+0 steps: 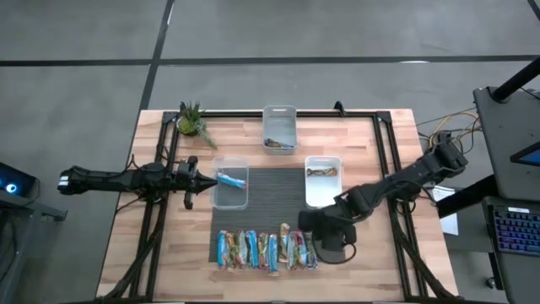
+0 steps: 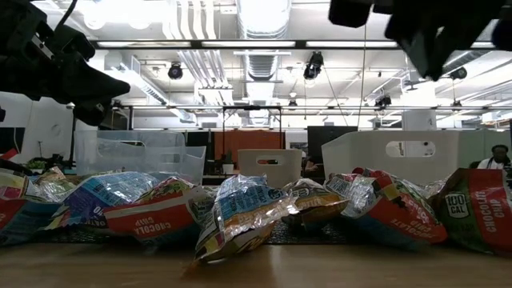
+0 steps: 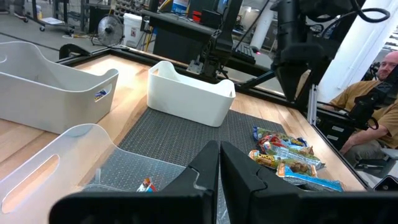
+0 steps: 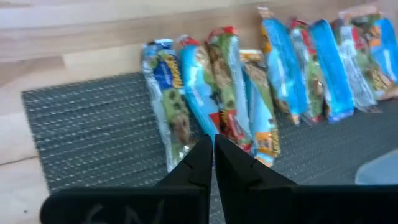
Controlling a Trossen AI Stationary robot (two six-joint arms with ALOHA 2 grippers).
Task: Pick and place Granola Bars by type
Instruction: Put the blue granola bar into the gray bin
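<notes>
Hovering closed over the packed granola bars (image 1: 267, 250), the right gripper (image 4: 213, 149) risked snagging two overlapping wrappers; the left gripper (image 3: 219, 163) waited closed.

A: Can you read the bar in the clear bin (image 1: 230, 184)?
B: Too small from above. The right tool (image 1: 314, 226) hovers near the row's end bars (image 1: 267, 250), and the person (image 3: 373, 93) is cut off.
</notes>
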